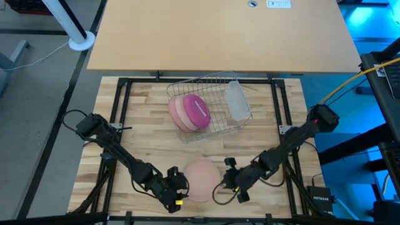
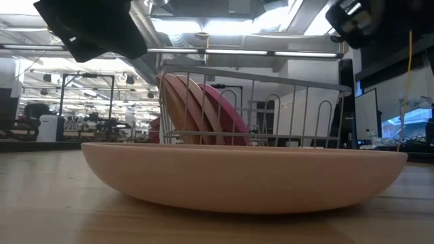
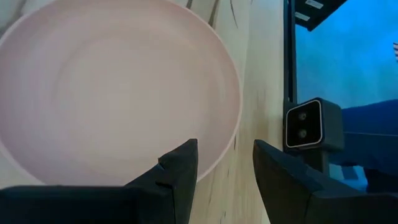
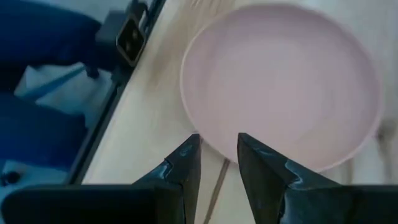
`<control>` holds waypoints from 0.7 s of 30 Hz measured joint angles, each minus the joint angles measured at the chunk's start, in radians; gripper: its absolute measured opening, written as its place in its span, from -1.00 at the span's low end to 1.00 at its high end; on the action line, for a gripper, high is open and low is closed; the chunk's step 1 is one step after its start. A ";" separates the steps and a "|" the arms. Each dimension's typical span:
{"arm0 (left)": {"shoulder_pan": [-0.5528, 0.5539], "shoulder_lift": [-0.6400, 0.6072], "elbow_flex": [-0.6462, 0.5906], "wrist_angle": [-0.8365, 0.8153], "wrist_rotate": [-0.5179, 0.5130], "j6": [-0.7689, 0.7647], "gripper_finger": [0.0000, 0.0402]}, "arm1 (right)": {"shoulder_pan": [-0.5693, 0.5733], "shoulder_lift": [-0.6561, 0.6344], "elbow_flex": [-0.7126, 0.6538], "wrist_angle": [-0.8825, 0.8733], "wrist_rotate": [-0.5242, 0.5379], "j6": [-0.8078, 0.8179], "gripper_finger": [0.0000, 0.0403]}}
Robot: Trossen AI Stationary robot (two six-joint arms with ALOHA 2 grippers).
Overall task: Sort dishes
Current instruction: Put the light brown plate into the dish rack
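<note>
Filling the foreground of the table-level view, the pale peach plate rests flat and right side up on the wooden worktop, close to its near edge, with a robot gripper on either side. On the robot's left, the left gripper hangs over the plate's rim with its fingers spread and nothing between them; the plate's edge runs just past one fingertip. The right gripper hovers at the opposite edge, its fingers parted more narrowly and likewise empty, aimed at the rim. That two-sided approach suggests a pick-up at the rim is being lined up, though neither gripper has closed on the plate yet. Behind it, the silver wire rack stands mid-worktop, and the magenta-pink plate, a pink plate and the tan-brown plate lean on edge inside it, side by side. A clear plastic tub lies in the rack's right end. Judging by that arrangement, the other dishes are already sorted and the peach one is the last. The worktop is light, butcher-block wood framed by black rails; beyond it stretches a bright workshop with ceiling lights, shelving and a monitor.
</note>
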 joint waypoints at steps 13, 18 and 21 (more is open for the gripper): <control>0.030 0.001 0.000 0.062 -0.007 0.033 -0.28 | 0.004 0.152 0.000 0.001 -0.002 -0.119 -0.45; 0.041 0.001 0.000 0.072 -0.007 0.050 -0.28 | 0.003 0.154 0.000 0.002 0.025 -0.173 -0.45; 0.041 0.002 0.000 0.072 -0.007 0.051 -0.28 | 0.003 0.154 0.000 0.001 0.027 -0.186 -0.45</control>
